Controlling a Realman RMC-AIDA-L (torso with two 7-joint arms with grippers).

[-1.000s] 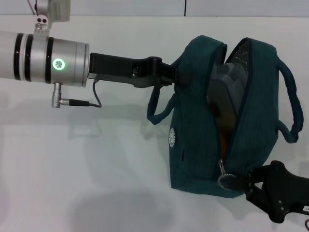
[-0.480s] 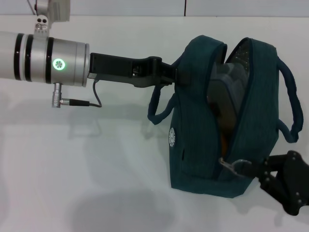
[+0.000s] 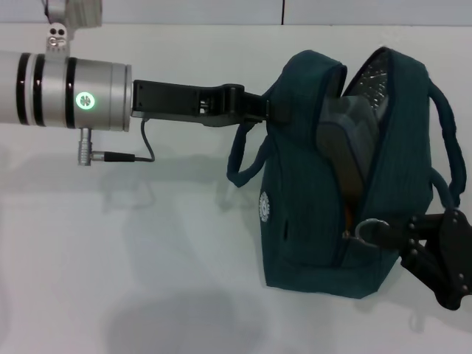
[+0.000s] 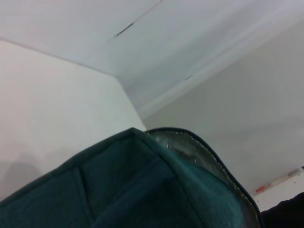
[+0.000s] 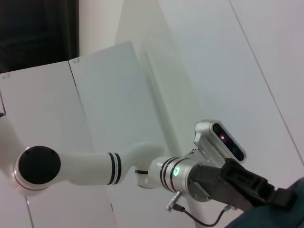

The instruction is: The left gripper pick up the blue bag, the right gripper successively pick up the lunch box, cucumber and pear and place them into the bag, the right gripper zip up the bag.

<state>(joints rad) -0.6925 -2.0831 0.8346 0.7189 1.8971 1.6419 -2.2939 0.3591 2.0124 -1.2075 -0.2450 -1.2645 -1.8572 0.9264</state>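
The blue bag (image 3: 310, 214) stands upright on the white table, its top gaping. My left gripper (image 3: 271, 110) is shut on the bag's upper left rim beside a loop handle. The lunch box (image 3: 346, 140) stands on end inside the bag. A sliver of the orange pear (image 3: 345, 217) shows low in the opening. The cucumber is hidden. My right gripper (image 3: 391, 233) is at the bag's lower right, shut on the ring zipper pull (image 3: 368, 226). The left wrist view shows the bag's fabric (image 4: 128, 190) and foil lining (image 4: 199, 152). The right wrist view shows the left gripper (image 5: 247, 187).
The white table (image 3: 147, 251) spreads to the left and front of the bag. The left arm's silver wrist (image 3: 81, 99) with its green light reaches in from the left, a cable hanging below it. A white wall stands at the back.
My right gripper has moved up along the bag's front edge with the zipper pull, and the lowest part of the opening has closed. The left gripper keeps its hold on the rim.
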